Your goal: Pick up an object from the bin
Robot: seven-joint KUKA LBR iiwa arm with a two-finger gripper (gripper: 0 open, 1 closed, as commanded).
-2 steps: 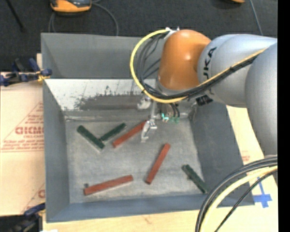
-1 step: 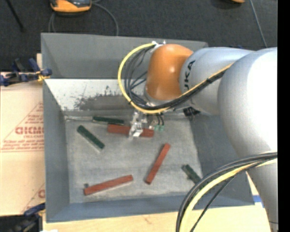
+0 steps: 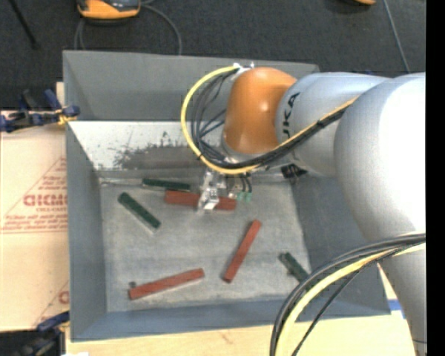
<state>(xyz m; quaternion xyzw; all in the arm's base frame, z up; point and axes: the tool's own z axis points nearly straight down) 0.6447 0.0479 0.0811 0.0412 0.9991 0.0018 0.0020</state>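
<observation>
In the grey bin (image 3: 81,221), the gripper (image 3: 216,199) is seen just over a red bar (image 3: 179,197), upper middle; the jaws' spread cannot be told.

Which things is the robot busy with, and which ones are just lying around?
Busy with: tool; short red stick beneath it, near the back wall.
Just lying around: dark green stick at the back; green stick at left; middle red stick; long red stick in front; small green stick at right.
</observation>
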